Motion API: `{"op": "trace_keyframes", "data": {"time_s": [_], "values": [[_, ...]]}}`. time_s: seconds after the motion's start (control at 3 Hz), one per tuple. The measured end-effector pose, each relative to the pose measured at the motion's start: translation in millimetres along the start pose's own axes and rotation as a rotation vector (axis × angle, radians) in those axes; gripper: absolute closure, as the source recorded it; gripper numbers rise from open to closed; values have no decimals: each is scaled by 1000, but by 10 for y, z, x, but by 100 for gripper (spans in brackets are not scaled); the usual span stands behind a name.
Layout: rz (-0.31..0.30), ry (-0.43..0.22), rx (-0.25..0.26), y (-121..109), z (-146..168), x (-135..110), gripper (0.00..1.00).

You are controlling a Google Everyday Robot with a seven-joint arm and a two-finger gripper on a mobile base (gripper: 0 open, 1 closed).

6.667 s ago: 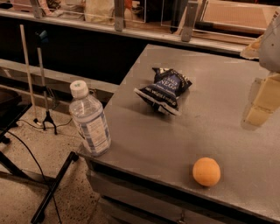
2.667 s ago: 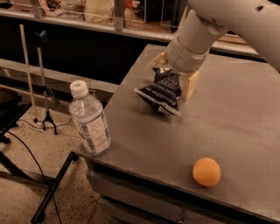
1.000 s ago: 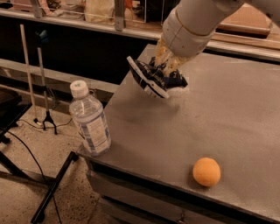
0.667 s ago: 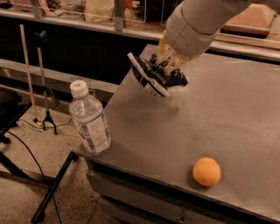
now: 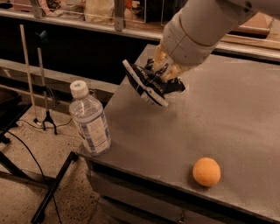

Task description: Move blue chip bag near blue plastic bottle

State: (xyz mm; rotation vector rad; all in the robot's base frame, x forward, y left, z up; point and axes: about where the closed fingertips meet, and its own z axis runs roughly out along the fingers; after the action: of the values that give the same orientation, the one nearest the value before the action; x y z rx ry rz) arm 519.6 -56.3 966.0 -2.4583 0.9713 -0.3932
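Observation:
The blue chip bag, dark navy with white lettering and a pale crimped edge, hangs tilted in the air above the grey table. My gripper is shut on its upper right part, with the white arm coming down from the top right. The blue plastic bottle, clear with a white cap and a blue-and-white label, stands upright at the table's front left corner, down and to the left of the bag. The bag and the bottle are apart.
An orange ball lies near the table's front edge at the right. A dark stand with thin legs and cables are on the floor at the left. A shelf with boxes runs along the back.
My gripper took hold of the bag and lifted it off the table. In the last second it has shifted slightly left and down with the bag; bottle and ball have not moved.

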Motion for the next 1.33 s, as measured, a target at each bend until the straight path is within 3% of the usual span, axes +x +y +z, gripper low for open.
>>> {"op": "trace_keyframes", "data": {"time_s": [1.33], "values": [[-97,-28,-61,167,228,-598,100]]}}
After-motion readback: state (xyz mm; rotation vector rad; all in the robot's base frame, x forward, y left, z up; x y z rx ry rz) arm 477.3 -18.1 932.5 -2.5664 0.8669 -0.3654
